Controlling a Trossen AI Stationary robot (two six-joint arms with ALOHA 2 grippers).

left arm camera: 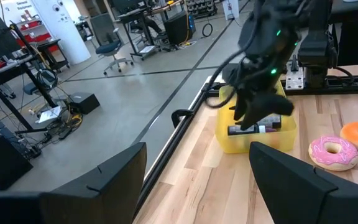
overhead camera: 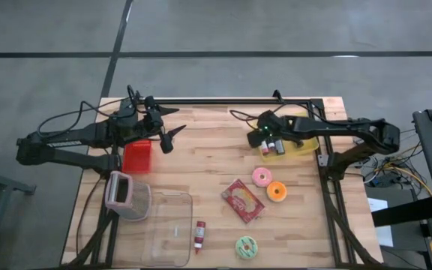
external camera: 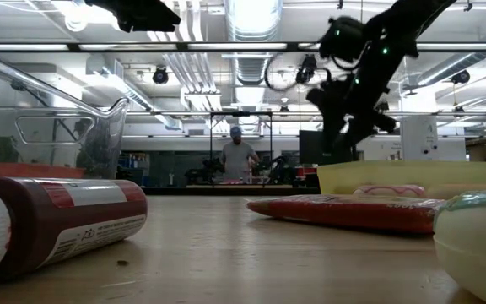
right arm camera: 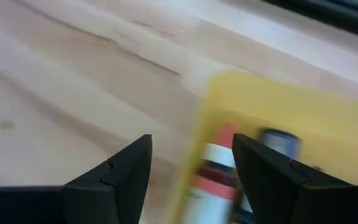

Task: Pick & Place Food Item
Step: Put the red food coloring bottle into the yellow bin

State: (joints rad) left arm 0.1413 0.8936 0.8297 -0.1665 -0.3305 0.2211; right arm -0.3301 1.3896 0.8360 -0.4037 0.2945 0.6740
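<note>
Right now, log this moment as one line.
right end effector: open, above yellow plastic bin | small bottles: in bin | left end effector: open, waiting above red basket

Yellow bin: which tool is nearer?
Right. The right tool hangs over the yellow bin's left end; the left tool sits far across the table, by the red bin.

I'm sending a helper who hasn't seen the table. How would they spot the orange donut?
Start at the yellow bin under the right end effector on the wooden table. Two donuts lie just in front of it; the orange donut is the one without pink icing, farther from the bin.
</note>
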